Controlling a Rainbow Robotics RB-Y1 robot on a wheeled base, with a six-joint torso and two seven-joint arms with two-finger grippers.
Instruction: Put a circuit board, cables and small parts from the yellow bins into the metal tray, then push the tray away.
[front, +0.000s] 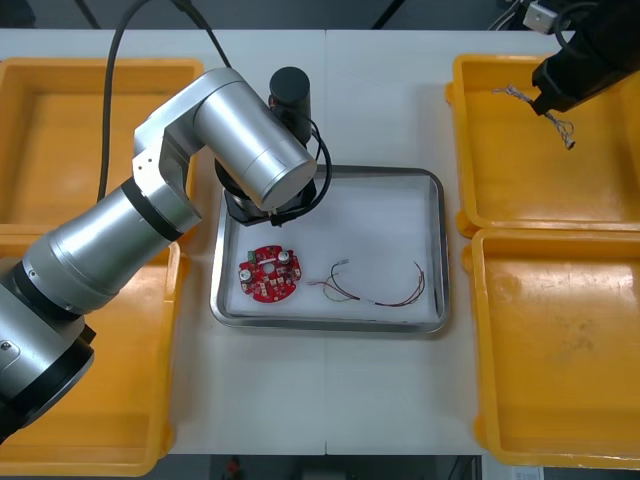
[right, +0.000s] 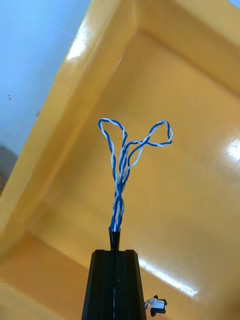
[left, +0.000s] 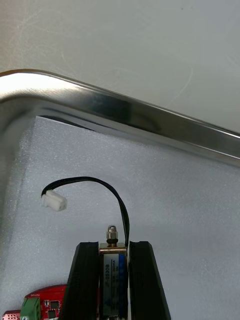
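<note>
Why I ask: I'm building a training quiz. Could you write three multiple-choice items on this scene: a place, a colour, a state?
1. Where does the red circuit board lie?
A) in the metal tray
B) in a yellow bin
C) on the bare table

2. What colour is the cable in the right claw?
A) black
B) blue and white
C) red and yellow

3. How is the left claw?
A) open
B) shut on nothing
C) shut on a small metal part

Answers:
1 A, it lies on the tray's white inside.
2 B, twisted blue and white strands rise from the claw.
3 A, the part sits loose between its fingers.
</note>
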